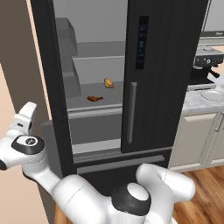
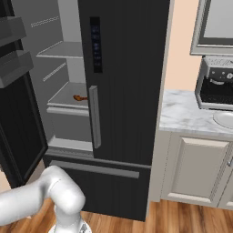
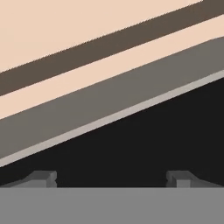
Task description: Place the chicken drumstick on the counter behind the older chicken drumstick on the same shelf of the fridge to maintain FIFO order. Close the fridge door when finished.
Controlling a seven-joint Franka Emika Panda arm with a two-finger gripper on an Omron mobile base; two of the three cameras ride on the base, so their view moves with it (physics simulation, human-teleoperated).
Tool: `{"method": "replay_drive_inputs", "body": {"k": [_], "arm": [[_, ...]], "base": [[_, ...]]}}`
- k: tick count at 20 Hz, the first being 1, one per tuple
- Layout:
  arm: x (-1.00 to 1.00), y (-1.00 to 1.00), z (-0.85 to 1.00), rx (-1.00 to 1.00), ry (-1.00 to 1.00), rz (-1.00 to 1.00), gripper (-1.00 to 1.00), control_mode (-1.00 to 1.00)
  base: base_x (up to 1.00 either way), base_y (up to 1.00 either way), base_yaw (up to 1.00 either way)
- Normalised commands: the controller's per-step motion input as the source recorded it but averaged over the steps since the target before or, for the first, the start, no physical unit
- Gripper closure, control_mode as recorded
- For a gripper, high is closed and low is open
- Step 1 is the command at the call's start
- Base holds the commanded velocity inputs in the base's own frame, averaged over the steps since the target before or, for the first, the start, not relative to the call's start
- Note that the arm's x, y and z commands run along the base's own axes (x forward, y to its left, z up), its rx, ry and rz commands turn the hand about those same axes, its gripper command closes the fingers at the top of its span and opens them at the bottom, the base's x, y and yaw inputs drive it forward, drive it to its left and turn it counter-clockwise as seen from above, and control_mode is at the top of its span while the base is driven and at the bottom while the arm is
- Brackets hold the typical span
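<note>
The white arm lies nearest, bent low across the foot of the left base view, its hand raised at the far left beside the fridge's open left side. In the hand view the gripper shows two fingertips well apart with nothing between them, facing a black surface with a grey slanted edge, probably the open door's rim, though that is hard to tell.

The fridge has its left door swung wide and its right door shut. The counter runs to the right of it.

On the shelf the older chicken drumstick lies near the front lip, and the plumper golden drumstick sits behind it, slightly right, apart from it. Bare shelf lies to their left.
</note>
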Motion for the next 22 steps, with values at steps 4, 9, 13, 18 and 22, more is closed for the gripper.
{"method": "replay_drive_inputs", "body": {"k": [4,9,13,18,22], "arm": [[0.01,-0.72,0.0,0.02,0.05,-0.04,-1.0,-1.0],[0.0,-0.89,0.0,0.03,0.0,-0.01,-1.0,-1.0],[0.15,-0.99,0.0,0.04,0.04,0.0,-1.0,-1.0],[0.11,-1.0,0.01,0.04,0.02,0.0,-1.0,-1.0],[0.14,-1.0,0.03,0.04,0.01,0.0,-1.0,-1.0]], "base": [[0.0,0.0,0.0],[0.0,0.0,0.0],[0.0,0.0,0.0],[0.0,0.0,0.0],[0.0,0.0,0.0]]}}
